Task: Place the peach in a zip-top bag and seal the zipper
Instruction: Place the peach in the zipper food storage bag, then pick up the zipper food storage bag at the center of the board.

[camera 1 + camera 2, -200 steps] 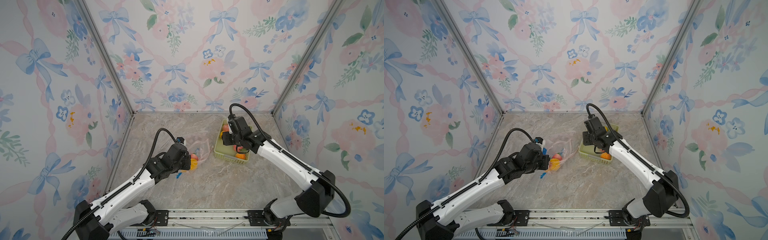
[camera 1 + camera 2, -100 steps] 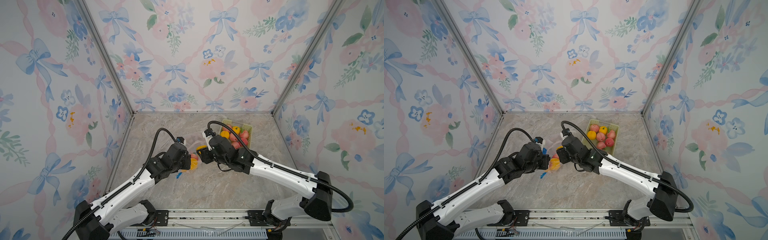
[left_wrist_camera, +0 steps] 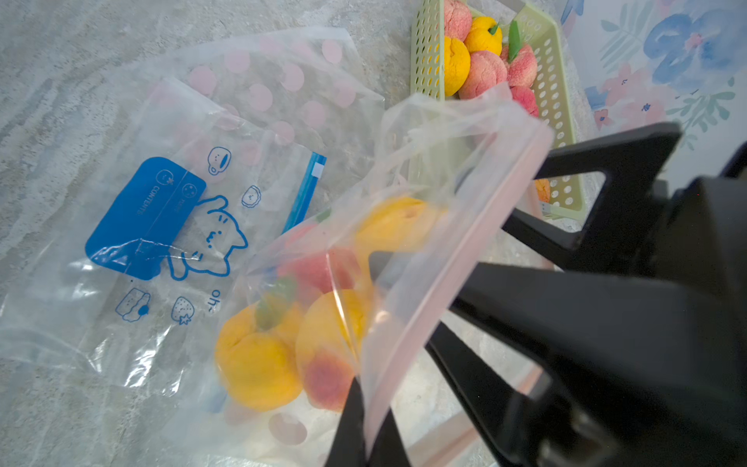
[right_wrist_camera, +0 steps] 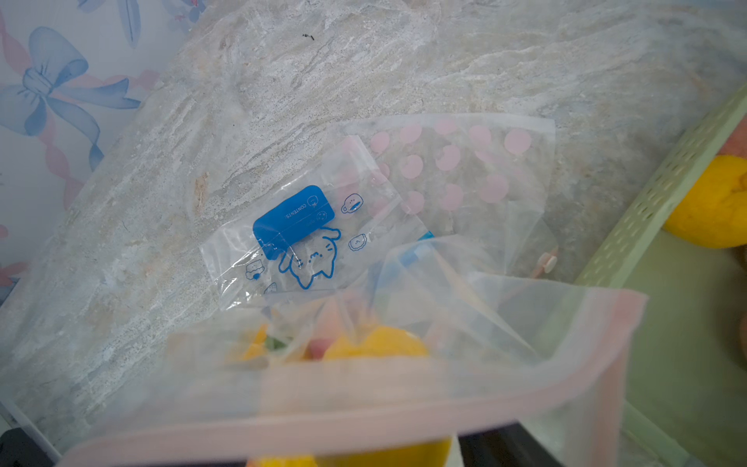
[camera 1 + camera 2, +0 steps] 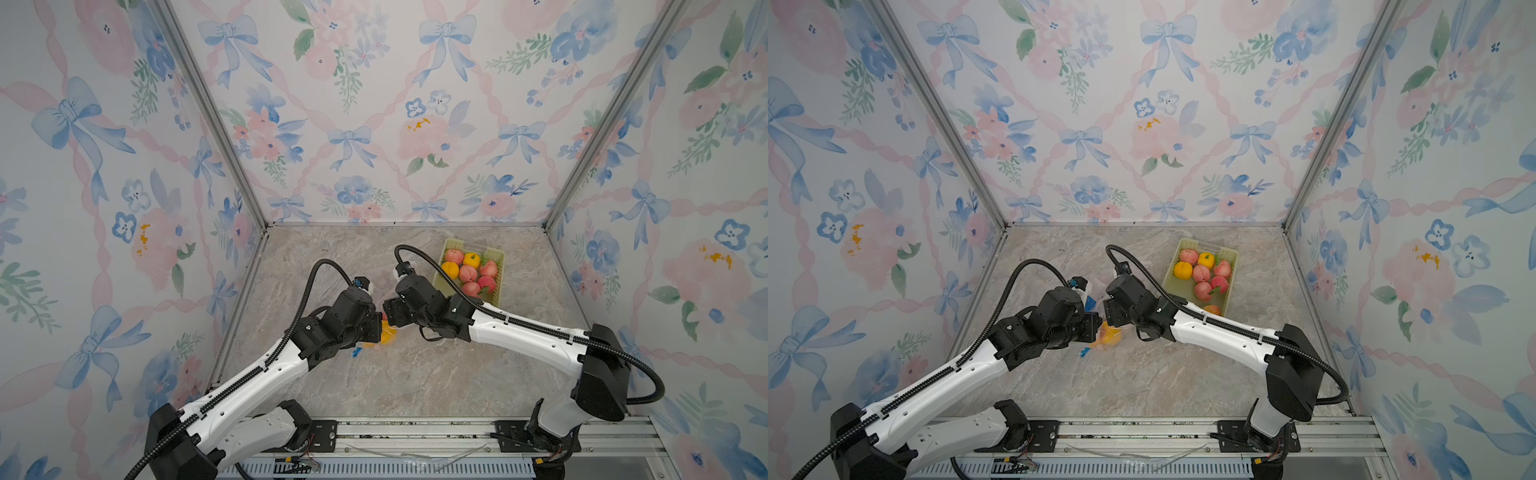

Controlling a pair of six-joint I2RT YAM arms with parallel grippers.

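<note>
The peach (image 3: 319, 271), pink, lies inside the zip-top bag (image 3: 408, 323) among several yellow fruits (image 3: 258, 364), all seen through the clear film. The bag stands with its mouth raised and gaping; its pink zipper strip (image 4: 364, 404) is unsealed. The left pincer (image 3: 366, 436) is closed on this strip at one side of the mouth and holds the rim up. The right pincer (image 3: 440, 240) has its jaws spread apart at the mouth, one finger (image 3: 404, 267) reaching in behind the film, well above the fruit. In both top views the bag shows only as an orange patch (image 5: 388, 336) (image 5: 1108, 334) between the two wrists. Just beside the held bag, flat on the counter (image 5: 415, 382), lies a second bag (image 3: 161, 226) with a blue label and a cat drawing, partly covering a third bag (image 3: 283, 81) printed with pink dots. Beyond these stands a pale green perforated basket (image 5: 500, 274) (image 5: 1233, 270) holding more pink and yellow fruit (image 5: 467, 273). Flowered walls (image 5: 374, 124) enclose the counter on three sides.
</note>
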